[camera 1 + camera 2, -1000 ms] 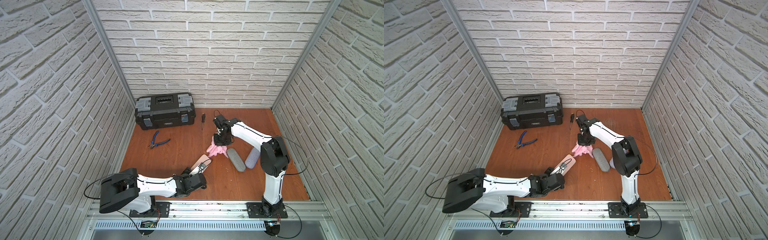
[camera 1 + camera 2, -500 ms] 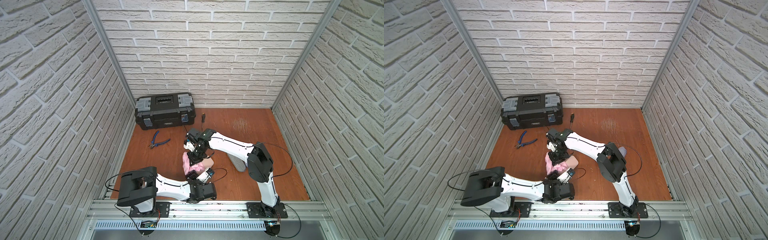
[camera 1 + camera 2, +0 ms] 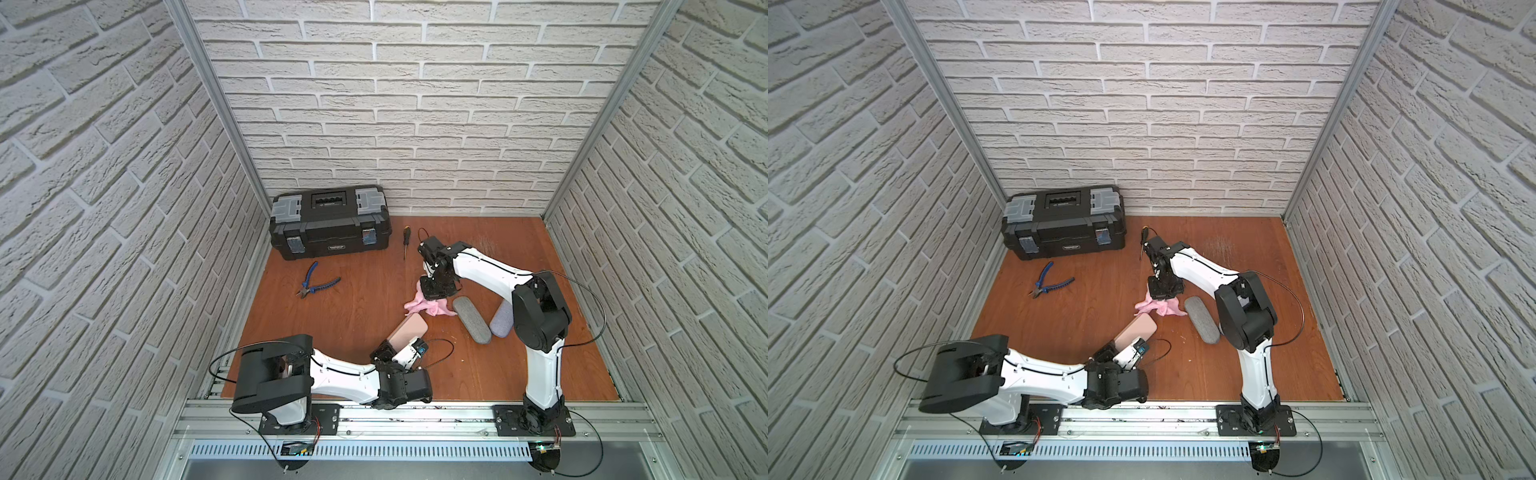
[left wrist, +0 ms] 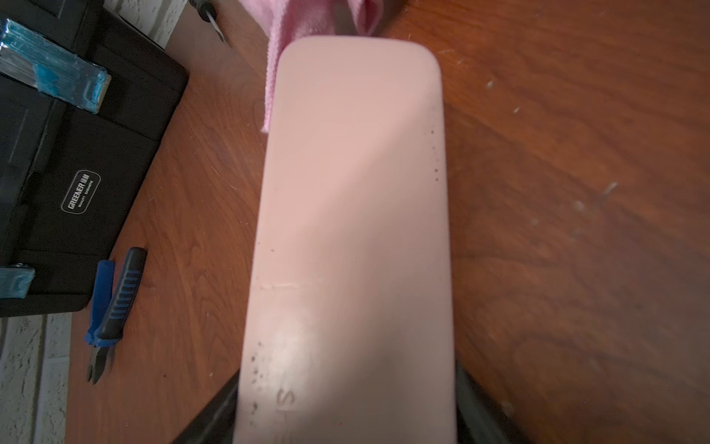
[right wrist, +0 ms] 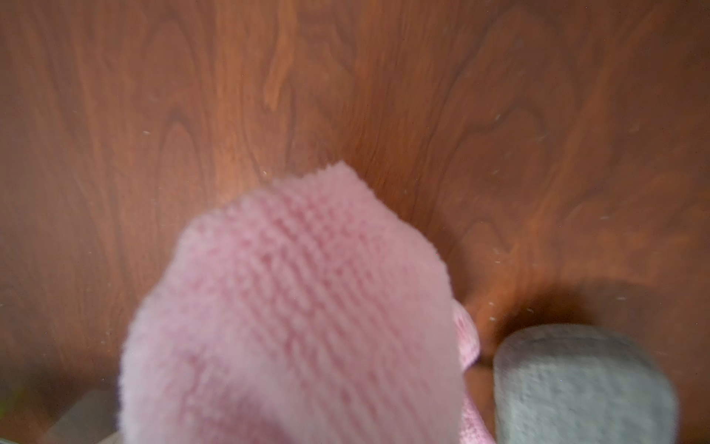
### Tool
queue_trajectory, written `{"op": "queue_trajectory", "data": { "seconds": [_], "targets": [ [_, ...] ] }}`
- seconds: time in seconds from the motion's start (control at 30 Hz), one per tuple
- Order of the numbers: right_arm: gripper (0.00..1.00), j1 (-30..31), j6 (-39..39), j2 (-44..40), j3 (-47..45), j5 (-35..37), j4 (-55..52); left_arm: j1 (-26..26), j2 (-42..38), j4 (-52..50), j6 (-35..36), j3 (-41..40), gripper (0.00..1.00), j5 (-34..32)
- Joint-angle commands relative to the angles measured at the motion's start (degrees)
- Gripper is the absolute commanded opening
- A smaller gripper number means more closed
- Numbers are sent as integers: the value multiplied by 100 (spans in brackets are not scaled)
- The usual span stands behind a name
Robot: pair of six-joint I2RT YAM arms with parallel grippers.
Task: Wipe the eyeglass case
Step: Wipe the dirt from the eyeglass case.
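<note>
The eyeglass case (image 4: 353, 230) is pale pink, long and flat, with round corners. It looks smooth and a bit shiny. Little dark dots sit along its edges. Near the held end there is a white smudge and a faint letter S.

In both top views the case (image 3: 409, 332) (image 3: 1138, 332) lies toward the front of the brown wooden table (image 3: 361, 307), in the middle. The left gripper (image 3: 395, 349) squeezes its near end. In the left wrist view a dark finger (image 4: 215, 419) shows on each side of the case. I cannot tell if the case rests on the wood or is lifted a little.

The right gripper (image 3: 432, 293) (image 3: 1163, 293) points down and is pinched tight on a fluffy pink cloth (image 3: 428, 306) (image 3: 1160, 307). The cloth (image 5: 292, 307) is soft and bumpy, like a knitted towel, and part of it lies in a heap on the wood. The far end of the case points at the cloth. They are near each other and seem to touch.

Just beside the cloth is a long grey felt case (image 3: 471, 319) (image 5: 584, 384), fuzzy and rounded. A blue-grey felt case (image 3: 500, 319) lies next to that one.

At the back stands a black plastic toolbox (image 3: 330, 222) with grey lids. Blue-handled pliers (image 3: 318, 284) lie in front of it, and a thin screwdriver (image 3: 406, 241) lies beside it.
</note>
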Motion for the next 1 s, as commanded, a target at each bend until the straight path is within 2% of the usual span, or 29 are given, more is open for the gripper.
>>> {"op": "queue_trajectory", "data": {
  "seconds": [0.0, 0.07, 0.17, 0.2, 0.23, 0.3, 0.37, 0.5, 0.57, 0.7, 0.83, 0.9, 0.97],
  "targets": [
    [2, 651, -224, -246, 820, -568, -359, 39, -151, -115, 47, -115, 37, -177],
    [2, 943, -125, 70, 874, -1746, -309, 38, -188, -76, 1, -161, 37, -165],
    [2, 1259, 498, 94, -74, -3559, 827, 37, -210, -27, -149, -246, 37, -165],
    [2, 1277, 678, 124, -405, -3993, 1212, 52, -204, -28, -182, -256, 37, -166],
    [2, 1237, 702, 146, -664, -4112, 1358, 47, -205, -45, -213, -256, 37, -166],
    [2, 972, 529, 161, -1031, -3848, 1282, 58, -211, -55, -236, -256, 37, -149],
    [2, 551, 241, 183, -1178, -3080, 861, 69, -219, -47, -229, -274, 36, -136],
    [2, -2, -220, 99, -905, -333, -31, 215, -379, 144, -201, -423, 34, 121],
    [2, -15, -396, 49, -589, 556, -234, 336, -490, 266, -159, -521, 32, 333],
    [2, 162, -908, -75, -10, 894, -69, 635, -803, 610, 95, -748, 32, 964],
    [2, 675, -1694, 752, 1085, 1992, -844, 962, -1155, 986, 301, -999, 31, 1718],
    [2, 804, -1783, 1060, 1331, 1943, -1000, 1088, -1319, 1087, 308, -1098, 32, 1935],
    [2, 820, -1747, 1121, 1237, 1357, -790, 1161, -1458, 1143, 262, -1189, 32, 1992]
  ]
}}
